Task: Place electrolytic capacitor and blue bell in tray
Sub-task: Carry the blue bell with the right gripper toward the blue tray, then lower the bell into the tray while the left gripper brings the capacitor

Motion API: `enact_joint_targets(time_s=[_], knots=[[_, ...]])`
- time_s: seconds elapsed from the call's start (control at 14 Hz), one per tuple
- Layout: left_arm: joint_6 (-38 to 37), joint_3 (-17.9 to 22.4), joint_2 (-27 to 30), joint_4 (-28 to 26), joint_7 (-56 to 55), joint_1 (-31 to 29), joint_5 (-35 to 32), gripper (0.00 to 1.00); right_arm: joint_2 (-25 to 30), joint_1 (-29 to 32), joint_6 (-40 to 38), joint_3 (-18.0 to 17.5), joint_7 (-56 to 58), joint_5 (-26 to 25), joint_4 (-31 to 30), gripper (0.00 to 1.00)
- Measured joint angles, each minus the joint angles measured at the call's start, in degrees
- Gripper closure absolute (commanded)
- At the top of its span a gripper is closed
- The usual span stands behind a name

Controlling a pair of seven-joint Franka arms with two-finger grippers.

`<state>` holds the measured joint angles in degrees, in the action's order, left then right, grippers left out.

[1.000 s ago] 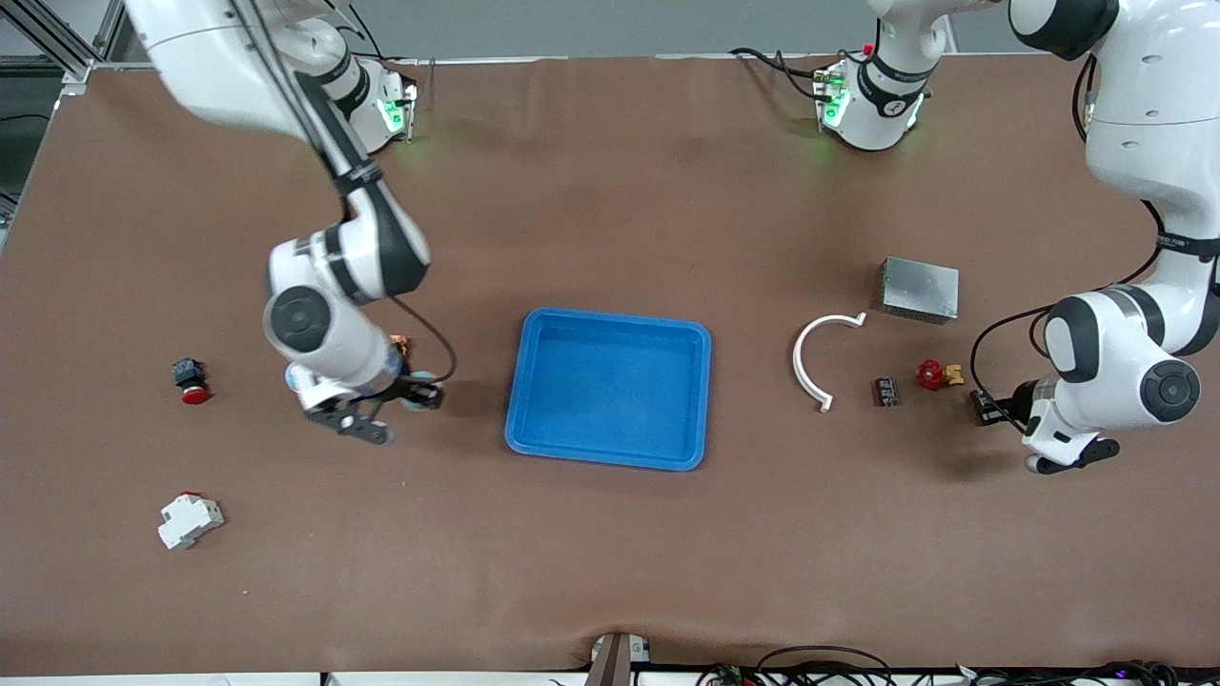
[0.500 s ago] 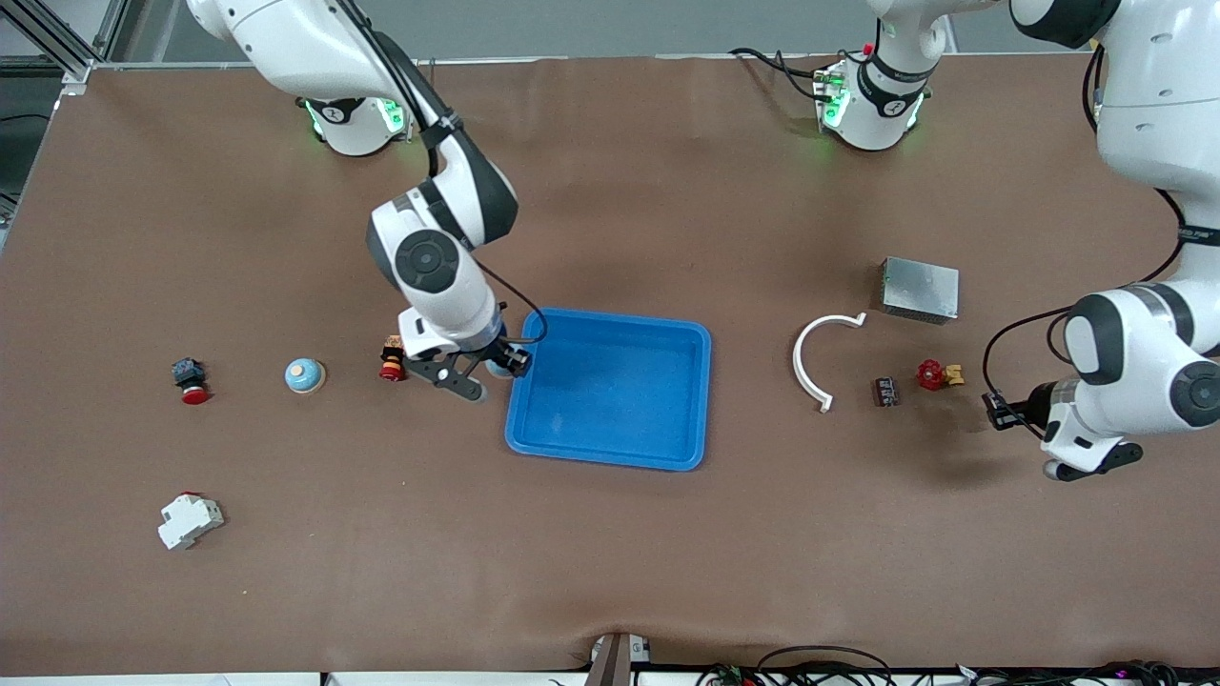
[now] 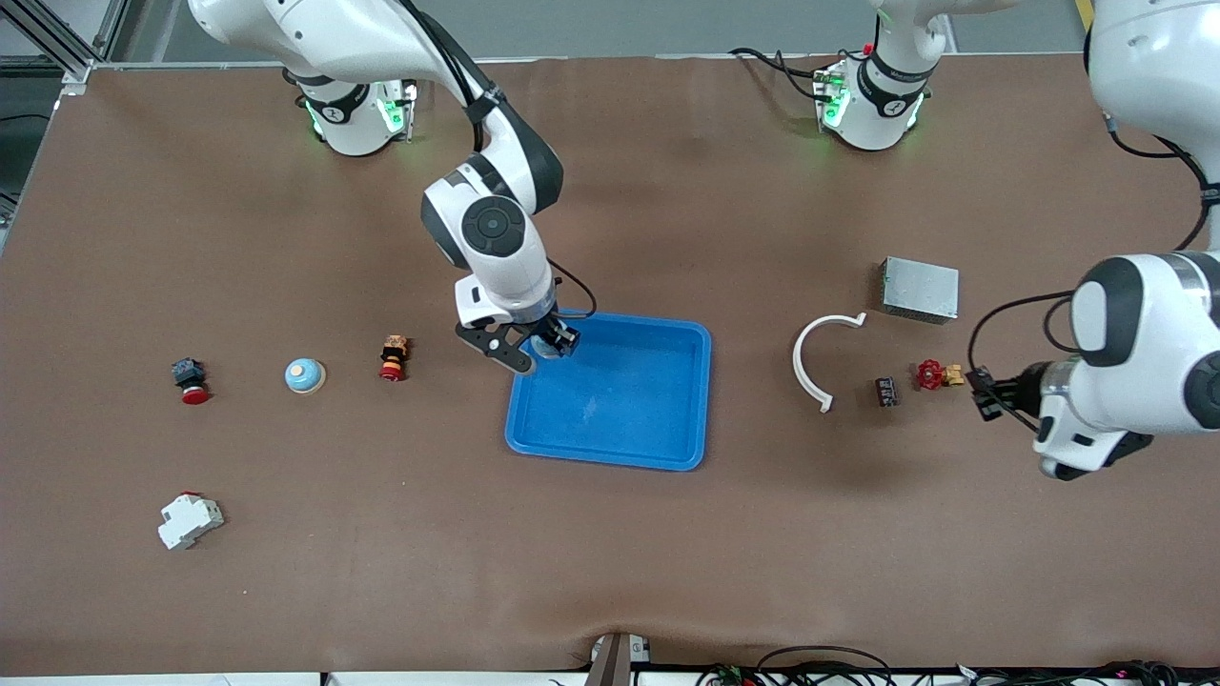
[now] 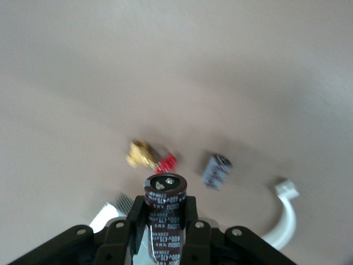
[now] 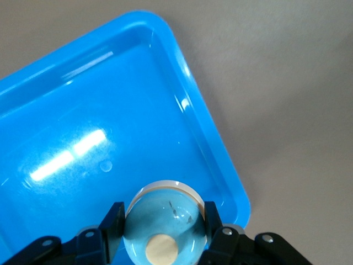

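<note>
I see nothing in the tray yet. My right gripper holds a blue bell over its upper-left corner; my left gripper, mid-right of frame, grips an electrolytic capacitor.

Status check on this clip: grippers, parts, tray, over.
Right gripper shut on blue bell, over tray corner. Left gripper shut on electrolytic capacitor, over the table near the left arm's end. Tray holds nothing yet.

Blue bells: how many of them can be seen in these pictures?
2. One blue bell is in the right claw over the tray; the other blue bell rests on the table, toward the right arm's end.
</note>
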<state>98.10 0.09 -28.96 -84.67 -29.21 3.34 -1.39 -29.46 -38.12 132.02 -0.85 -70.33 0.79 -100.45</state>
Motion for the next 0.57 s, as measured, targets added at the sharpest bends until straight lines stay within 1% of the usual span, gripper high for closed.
enact_joint_targets(time_s=[0.21, 0.43, 0.57], knots=[[-3.22, -0.56, 0.48, 1.68, -11.95, 7.57, 0.15, 1.0, -2.18, -0.74, 1.98, 0.1, -1.1, -0.03, 0.77, 1.0], [-3.56, -1.62, 0.13, 1.94, -25.17, 14.43, 2.22, 1.0, -4.26, -1.05, 3.57, 0.11, -1.69, -0.13, 1.06, 1.0], [-3.52, -1.71, -0.84, 1.99, -31.9, 18.6, 4.03, 1.0, -5.51, -1.2, 4.72, 0.12, -2.48, -0.88, 1.18, 1.0]])
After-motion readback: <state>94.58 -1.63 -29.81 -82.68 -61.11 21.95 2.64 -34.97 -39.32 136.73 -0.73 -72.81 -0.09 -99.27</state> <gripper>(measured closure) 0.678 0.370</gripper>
